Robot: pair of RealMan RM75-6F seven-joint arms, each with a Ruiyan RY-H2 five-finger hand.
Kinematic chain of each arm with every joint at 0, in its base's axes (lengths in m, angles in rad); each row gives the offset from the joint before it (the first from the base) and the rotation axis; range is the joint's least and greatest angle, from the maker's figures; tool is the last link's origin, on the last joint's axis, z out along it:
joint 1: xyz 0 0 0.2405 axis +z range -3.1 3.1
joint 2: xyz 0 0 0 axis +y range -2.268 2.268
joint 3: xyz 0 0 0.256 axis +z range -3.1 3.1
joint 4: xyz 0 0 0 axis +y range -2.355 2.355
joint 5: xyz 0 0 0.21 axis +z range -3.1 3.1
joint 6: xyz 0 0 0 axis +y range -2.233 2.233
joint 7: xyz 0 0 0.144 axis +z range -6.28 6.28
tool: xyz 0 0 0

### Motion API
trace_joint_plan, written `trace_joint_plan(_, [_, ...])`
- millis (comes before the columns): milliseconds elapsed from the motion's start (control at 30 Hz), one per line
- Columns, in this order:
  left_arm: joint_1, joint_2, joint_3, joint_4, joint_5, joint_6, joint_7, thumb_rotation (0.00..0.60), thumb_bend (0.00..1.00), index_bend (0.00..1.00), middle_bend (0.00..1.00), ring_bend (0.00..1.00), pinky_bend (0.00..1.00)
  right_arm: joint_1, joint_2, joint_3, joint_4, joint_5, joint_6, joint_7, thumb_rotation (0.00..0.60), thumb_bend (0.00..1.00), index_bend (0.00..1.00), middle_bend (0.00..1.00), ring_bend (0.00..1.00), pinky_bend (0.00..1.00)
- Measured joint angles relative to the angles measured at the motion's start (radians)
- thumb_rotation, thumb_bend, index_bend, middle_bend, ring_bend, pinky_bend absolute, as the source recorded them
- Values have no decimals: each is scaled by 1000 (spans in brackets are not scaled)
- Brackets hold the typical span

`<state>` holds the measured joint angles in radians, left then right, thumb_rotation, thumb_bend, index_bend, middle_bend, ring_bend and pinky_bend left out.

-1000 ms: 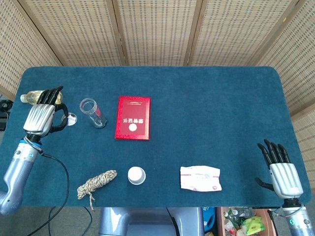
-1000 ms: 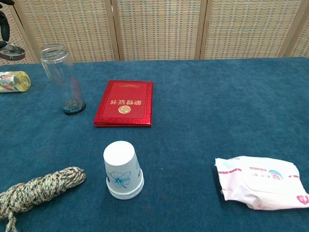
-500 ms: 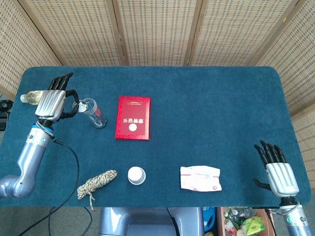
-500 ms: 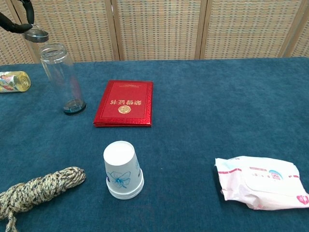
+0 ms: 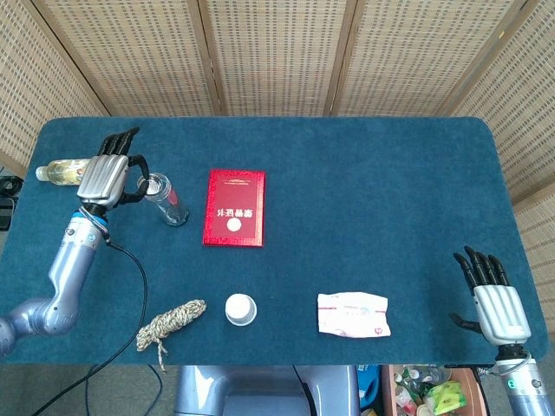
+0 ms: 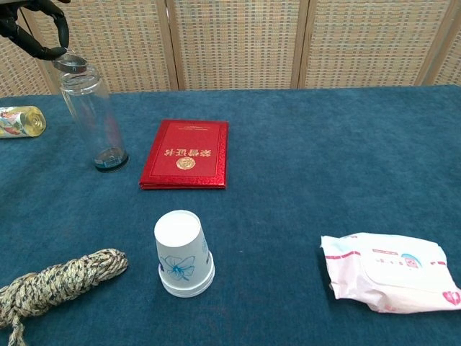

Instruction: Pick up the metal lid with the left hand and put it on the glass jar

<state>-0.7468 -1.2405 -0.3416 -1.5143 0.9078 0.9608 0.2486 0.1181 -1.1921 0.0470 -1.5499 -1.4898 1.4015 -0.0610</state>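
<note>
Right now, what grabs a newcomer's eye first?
The left robot hand at the table's far left, holding the metal lid right at the mouth of the upright glass jar. Next, the red booklet lying flat just right of the jar. The right robot hand sits idle, open, at the near right corner.

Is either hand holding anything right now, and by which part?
The left hand pinches the metal lid by its rim, at the glass jar's mouth. The right hand holds nothing.
</note>
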Motion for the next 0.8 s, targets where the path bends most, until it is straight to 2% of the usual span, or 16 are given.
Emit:
trace_joint_plan(600, [-27,-45,20,58,1,-8,-25,600,433,678,0,0,0,2,-4,3,4,13,-4,-6,600,0,67,0,0,0])
trace_joint_plan(700, [-27,-45,26,64,-3,-12,-25,600,433,649,0,0,0,1,-4,3,4,13,-2,-5,600,0,67,0,0,0])
trace_joint_plan(800, [-25,-44,36,69,-22,-21,-17,600,433,567,0,0,0,0,-4,6,3,14,4,-1,600,0,67,0,0,0])
